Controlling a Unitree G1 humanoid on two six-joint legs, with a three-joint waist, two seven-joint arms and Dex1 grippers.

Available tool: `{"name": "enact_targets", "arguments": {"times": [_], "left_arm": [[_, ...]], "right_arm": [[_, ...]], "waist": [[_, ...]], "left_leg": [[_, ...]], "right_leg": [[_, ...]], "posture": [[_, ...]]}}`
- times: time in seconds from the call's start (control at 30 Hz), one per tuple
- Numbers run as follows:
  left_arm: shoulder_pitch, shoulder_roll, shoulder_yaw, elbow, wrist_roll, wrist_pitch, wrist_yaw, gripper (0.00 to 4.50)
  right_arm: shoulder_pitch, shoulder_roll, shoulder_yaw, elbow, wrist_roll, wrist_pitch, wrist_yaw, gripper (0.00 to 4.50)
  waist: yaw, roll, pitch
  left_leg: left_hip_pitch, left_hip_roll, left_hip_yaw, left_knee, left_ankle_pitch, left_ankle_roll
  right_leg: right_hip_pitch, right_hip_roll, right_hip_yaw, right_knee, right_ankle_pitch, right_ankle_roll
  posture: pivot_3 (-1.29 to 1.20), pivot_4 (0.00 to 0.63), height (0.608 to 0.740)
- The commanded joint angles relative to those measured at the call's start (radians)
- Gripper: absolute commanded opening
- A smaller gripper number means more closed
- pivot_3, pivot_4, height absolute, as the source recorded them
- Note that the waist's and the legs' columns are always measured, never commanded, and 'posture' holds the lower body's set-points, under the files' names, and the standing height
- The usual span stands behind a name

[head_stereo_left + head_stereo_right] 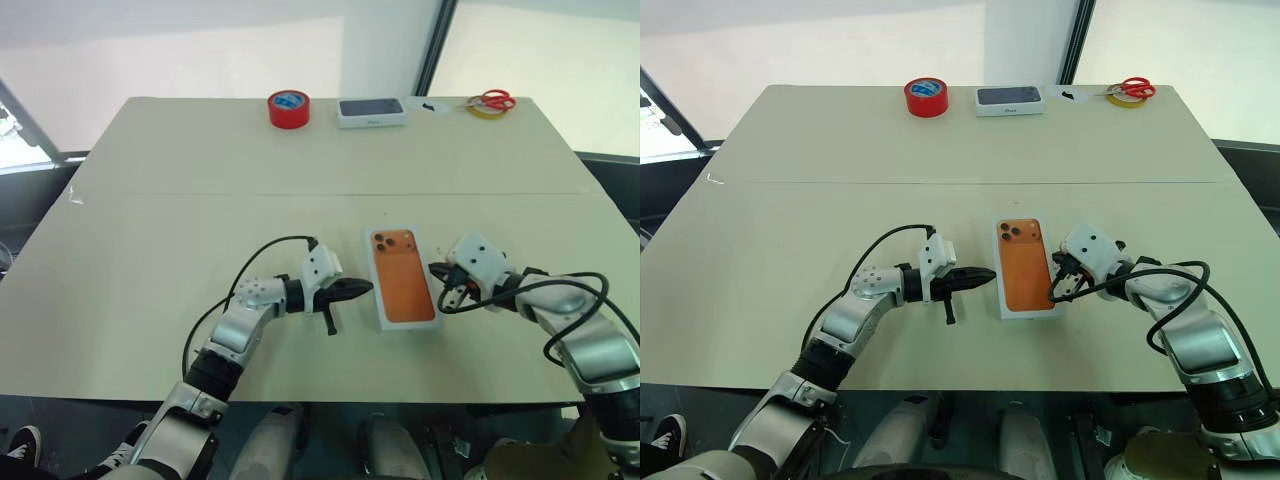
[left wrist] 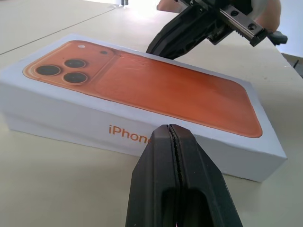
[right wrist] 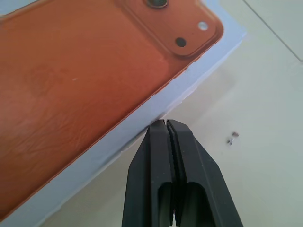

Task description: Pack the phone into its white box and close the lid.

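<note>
The lid (image 1: 402, 277), orange phone print up, sits closed on the white box on the surface (image 1: 150, 220), between the two hands. The left hand (image 1: 362, 288) is closed and empty just beside one long side; the right hand (image 1: 437, 270), closed and empty, is at the other

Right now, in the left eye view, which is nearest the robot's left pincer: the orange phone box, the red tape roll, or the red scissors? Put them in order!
From the left pincer:
1. Closed white cardboard box with an orange phone printed on its lid, right beside it.
2. Red tape roll, at the table's far edge.
3. Red-handled scissors, at the far right corner.
</note>
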Motion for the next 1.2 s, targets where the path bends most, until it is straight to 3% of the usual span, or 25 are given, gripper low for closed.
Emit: {"name": "enact_targets", "arguments": {"times": [0.03, 0.8, 1.03, 1.2], "left_arm": [[-0.045, -0.025, 0.0, 0.005, 0.008, -0.023, 0.016, 0.0], [-0.046, -0.001, 0.029, 0.003, 0.007, -0.039, 0.045, 0.0], [-0.113, -0.04, 0.065, -0.03, -0.039, 0.034, 0.081, 0.0], [-0.136, -0.052, -0.006, 0.06, 0.056, 0.027, 0.107, 0.0]], "right_arm": [[-0.036, 0.018, 0.007, -0.006, -0.008, -0.017, 0.0, 0.06], [-0.07, 0.04, 0.027, 0.07, -0.109, -0.096, -0.007, 0.06], [-0.133, 0.108, -0.1, 0.039, 0.047, -0.093, 0.008, 0.06], [-0.093, 0.096, 0.013, 0.01, -0.014, -0.119, 0.031, 0.06]], "waist": [[0.001, 0.0, 0.0], [-0.001, 0.0, 0.0], [0.002, 0.0, 0.0], [0.001, 0.0, 0.0]], "left_leg": [[0.0, 0.0, 0.0, 0.0, 0.0, 0.0], [0.0, 0.0, 0.0, 0.001, 0.0, 0.0], [0.0, 0.0, 0.0, 0.001, 0.0, 0.0], [0.0, -0.001, -0.001, 0.006, -0.001, 0.002]], "right_leg": [[0.0, 0.0, 0.0, 0.0, 0.0, 0.0], [0.0, 0.0, 0.0, 0.001, 0.0, 0.0], [0.001, 0.0, 0.0, 0.001, 0.0, 0.0], [0.003, 0.0, -0.001, 0.0, 0.0, 0.0]], "posture": [[0.0, 0.15, 0.74], [0.0, 0.15, 0.74], [0.0, 0.15, 0.74], [0.0, 0.15, 0.74]]}}
